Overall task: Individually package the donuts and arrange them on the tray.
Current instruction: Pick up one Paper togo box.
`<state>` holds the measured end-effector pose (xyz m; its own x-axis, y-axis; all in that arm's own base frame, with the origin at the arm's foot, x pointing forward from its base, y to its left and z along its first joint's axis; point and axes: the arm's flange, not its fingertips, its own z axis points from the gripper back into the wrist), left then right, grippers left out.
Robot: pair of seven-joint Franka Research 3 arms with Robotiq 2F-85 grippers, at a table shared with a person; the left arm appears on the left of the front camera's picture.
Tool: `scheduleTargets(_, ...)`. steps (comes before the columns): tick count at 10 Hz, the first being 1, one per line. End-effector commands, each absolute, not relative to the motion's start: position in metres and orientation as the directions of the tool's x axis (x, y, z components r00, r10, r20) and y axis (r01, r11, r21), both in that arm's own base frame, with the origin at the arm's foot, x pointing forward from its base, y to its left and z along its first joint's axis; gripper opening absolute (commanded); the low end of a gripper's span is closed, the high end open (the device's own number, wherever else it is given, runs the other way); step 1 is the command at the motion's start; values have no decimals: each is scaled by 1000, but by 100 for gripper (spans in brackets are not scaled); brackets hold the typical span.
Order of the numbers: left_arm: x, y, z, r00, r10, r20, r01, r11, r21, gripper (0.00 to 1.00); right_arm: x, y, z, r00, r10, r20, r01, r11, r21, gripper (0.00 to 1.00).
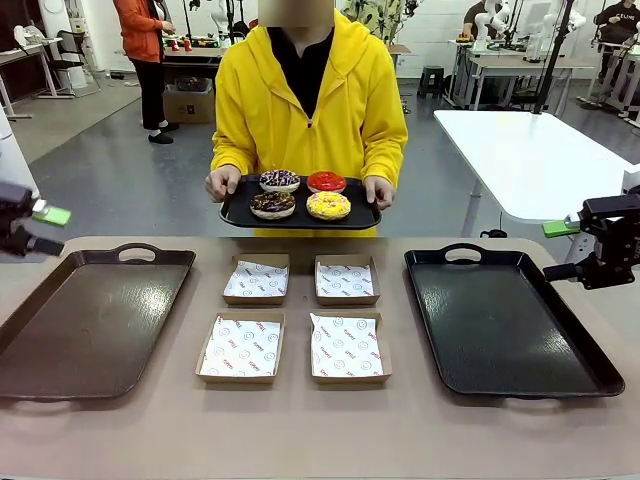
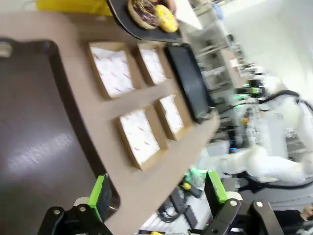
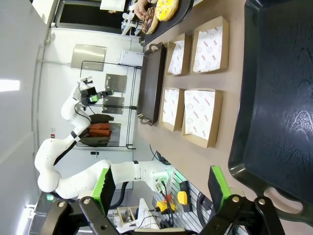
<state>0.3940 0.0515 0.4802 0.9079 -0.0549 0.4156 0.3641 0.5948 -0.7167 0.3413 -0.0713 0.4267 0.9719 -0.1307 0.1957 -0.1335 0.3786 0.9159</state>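
Brown table (image 1: 300, 440) first. A dark left tray (image 1: 90, 320) lies ahead of the left gripper (image 2: 157, 192), jaws spread, empty. The right tray (image 1: 500, 330) lies ahead of the right gripper (image 3: 162, 182), also spread. Four paper-lined boxes (image 1: 241, 347) sit between the grippers. The donuts (image 1: 328, 205) ride a person's serving tray (image 1: 300, 220), well beyond both.

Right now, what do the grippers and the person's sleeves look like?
Both the left gripper and right gripper are black two-finger units with bright green pads, on white rounded arm links. The person's top is yellow, long sleeves, over a dark shirt.
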Motion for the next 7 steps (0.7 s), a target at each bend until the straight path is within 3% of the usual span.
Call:
scheduleTargets(1, 440, 8, 532, 930, -147, 338, 325, 760, -563, 100, 343, -71, 426, 970, -139, 200, -138, 362, 922, 100)
scheduleTargets(4, 518, -85, 569, 955, -176, 237, 252, 904, -346, 100, 343, -71, 426, 970, -139, 200, -138, 362, 922, 100)
scheduleTargets(7, 572, -176, 532, 963, -191, 190, 226, 957, -181, 100, 343, -71, 426, 970, -139, 200, -138, 362, 922, 100)
